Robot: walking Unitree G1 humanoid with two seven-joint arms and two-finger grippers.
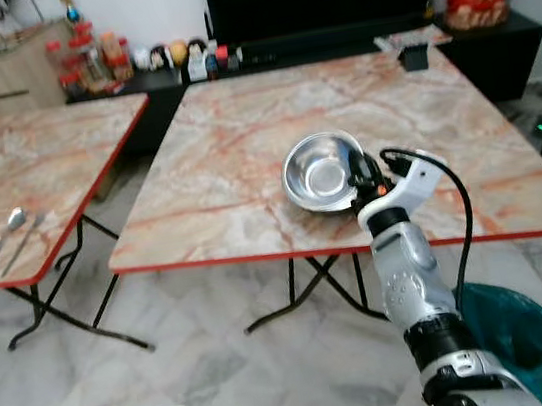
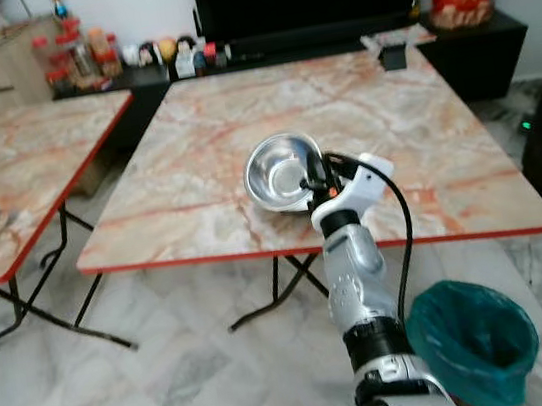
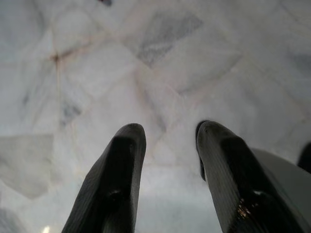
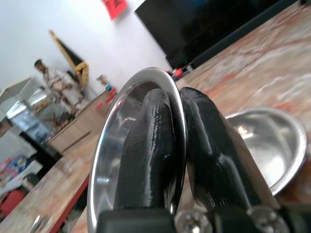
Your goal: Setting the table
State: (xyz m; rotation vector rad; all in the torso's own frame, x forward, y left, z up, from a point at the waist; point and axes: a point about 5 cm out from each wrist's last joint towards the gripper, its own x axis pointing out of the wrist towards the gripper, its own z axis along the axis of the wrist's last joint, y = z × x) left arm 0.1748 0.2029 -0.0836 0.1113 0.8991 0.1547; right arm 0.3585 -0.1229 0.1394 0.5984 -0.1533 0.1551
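Marble-patterned table (image 1: 242,136) with a red edge stands in front of the robot, and a second table (image 1: 42,154) of the same kind stands to its left, with a gap between them. No writing or brand can be read on anything; the small bottles and jars at the far wall are too small to tell.

The right gripper (image 1: 360,178) is raised over the near part of the front table. Its two black fingers (image 4: 146,145) are pressed close together on the rim of a steel bowl (image 4: 121,126), one finger inside and one outside, so the bowl is pinched and held tilted in the air. In the right wrist view a second steel bowl (image 4: 267,141) lies flat on the table just behind the held one. In the head views the two bowls overlap and look like one shiny bowl (image 1: 322,171), near the front edge of the table.

The left gripper (image 3: 170,184) hangs low and points at the pale marble floor (image 3: 97,58). Its fingers are apart with a clear gap between them, and they hold nothing.

On the left table lie a spoon (image 1: 10,228) and a fork (image 1: 24,243), side by side and close to the near edge. A small dark box (image 1: 414,57) stands at the far side of the front table. A green bin (image 1: 516,330) stands on the floor under the near right corner of this table.
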